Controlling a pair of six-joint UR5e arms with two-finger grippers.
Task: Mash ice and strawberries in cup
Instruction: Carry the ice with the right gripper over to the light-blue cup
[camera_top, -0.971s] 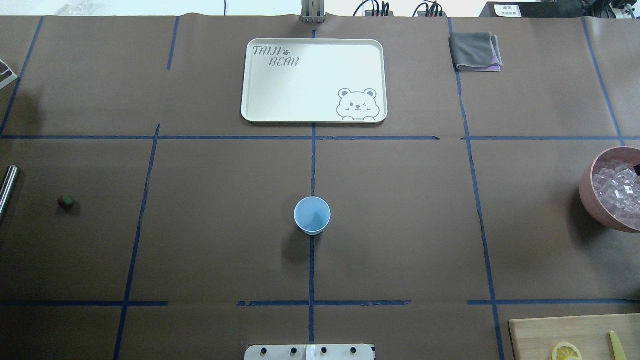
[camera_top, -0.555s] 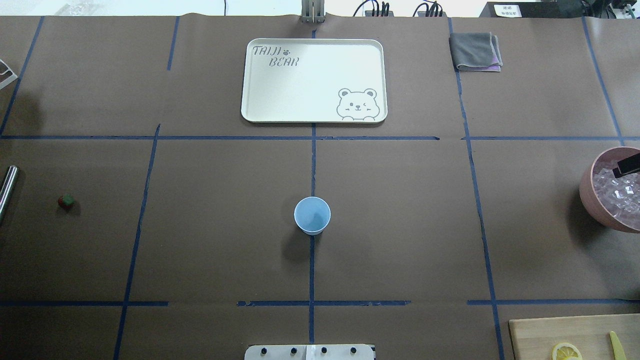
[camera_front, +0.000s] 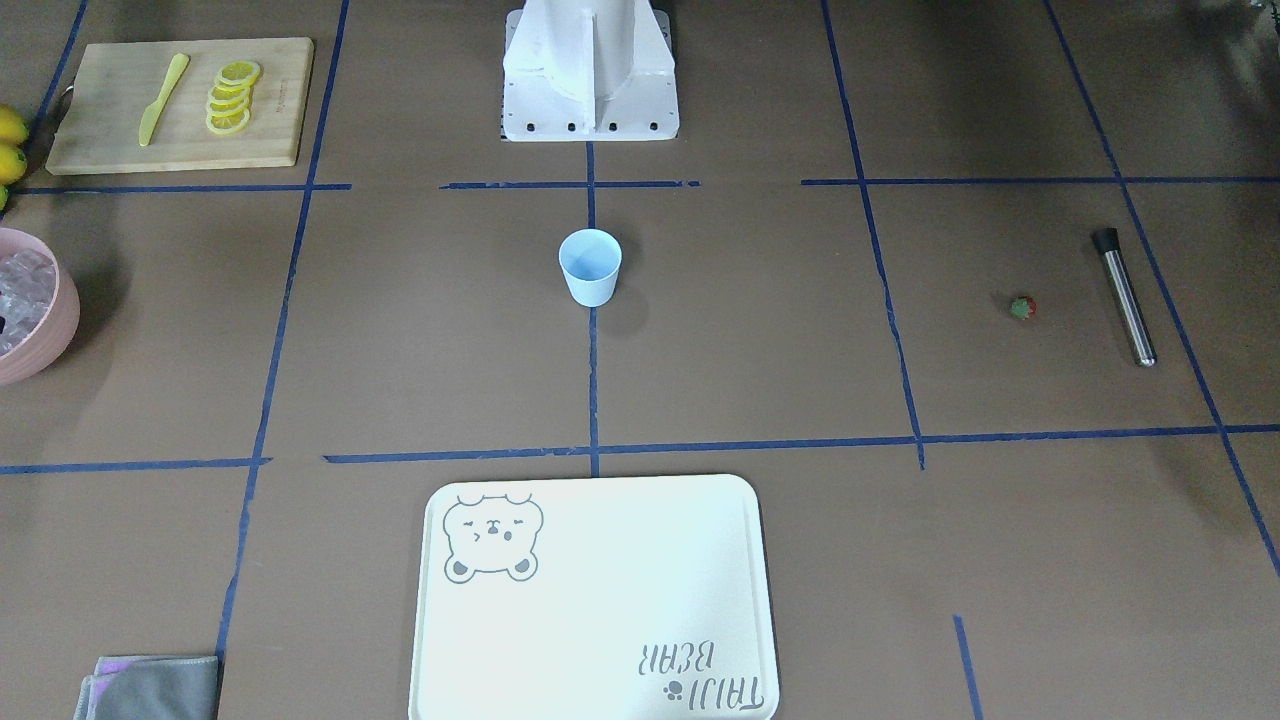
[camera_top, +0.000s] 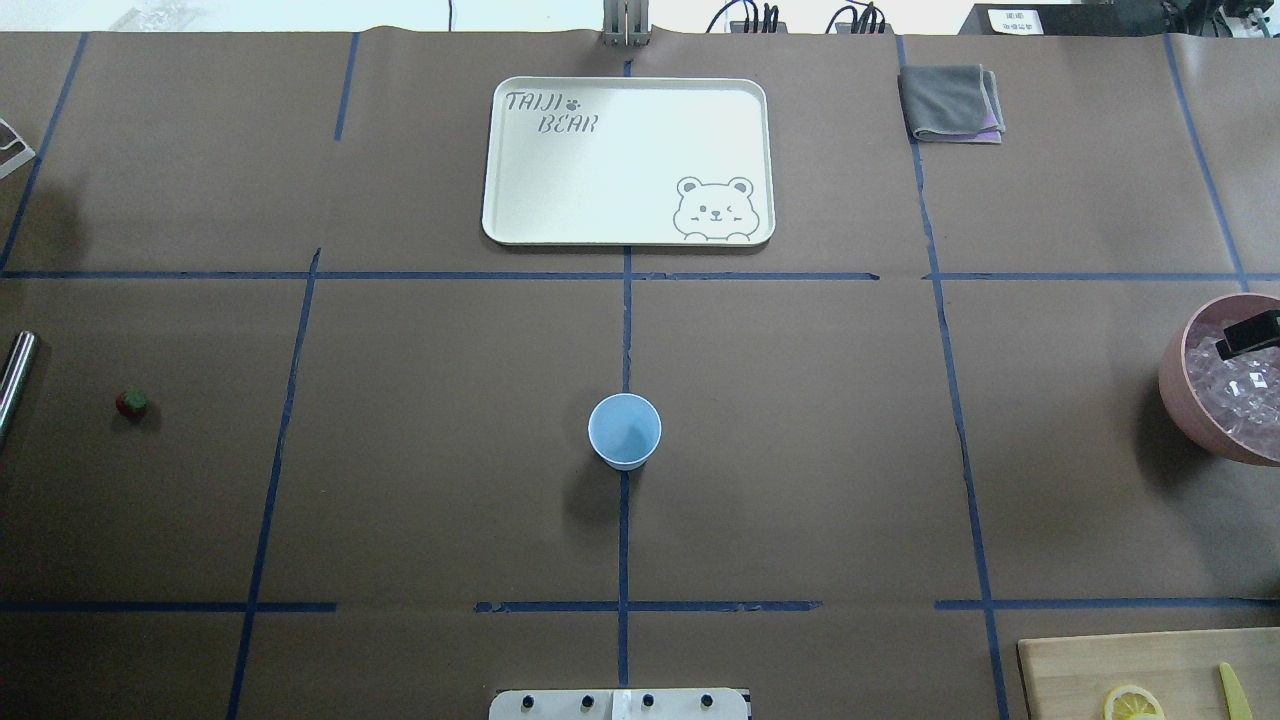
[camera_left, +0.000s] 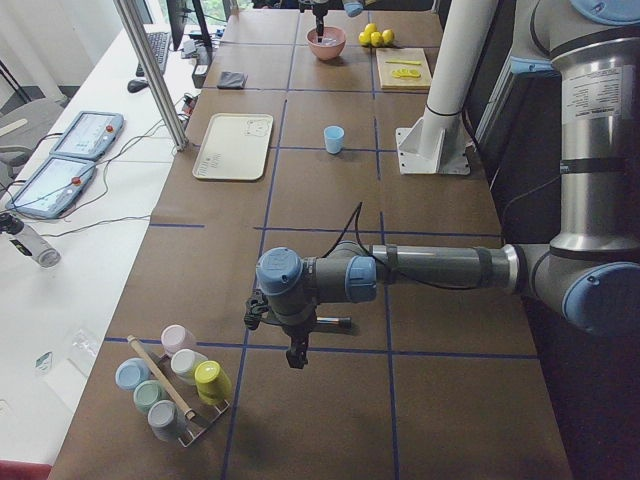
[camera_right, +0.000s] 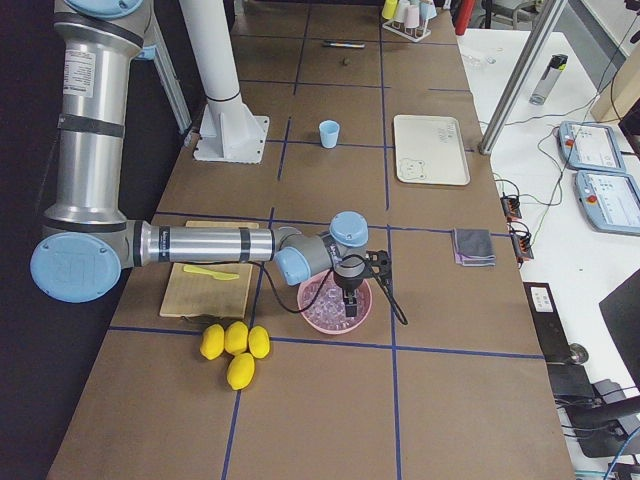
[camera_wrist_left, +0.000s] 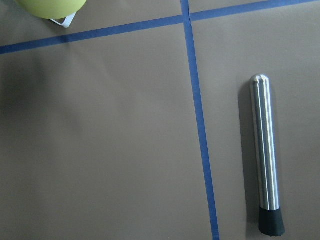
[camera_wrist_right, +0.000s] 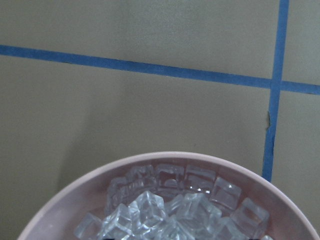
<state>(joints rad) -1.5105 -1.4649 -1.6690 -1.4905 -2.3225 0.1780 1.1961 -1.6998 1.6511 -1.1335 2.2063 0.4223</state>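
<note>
Pale-blue tapered plastic cup (camera_top: 624, 430) stands upright mid-table; small clear ice cubes (camera_wrist_right: 170, 210) lie in the large pink bowl (camera_wrist_right: 65, 200) under the right gripper (camera_right: 351, 305); tiny red strawberry (camera_top: 131, 403) lies near the steel muddler (camera_wrist_left: 265, 155); left gripper (camera_left: 297, 357) hangs over the table's left end; both grippers' jaws are wide open.

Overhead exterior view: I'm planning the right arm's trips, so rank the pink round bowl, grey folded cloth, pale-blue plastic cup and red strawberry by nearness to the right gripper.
1. Pink round bowl: right edge, directly under the right gripper.
2. Grey folded cloth: far side, right.
3. Pale-blue plastic cup: table centre.
4. Red strawberry: near the left edge.
</note>
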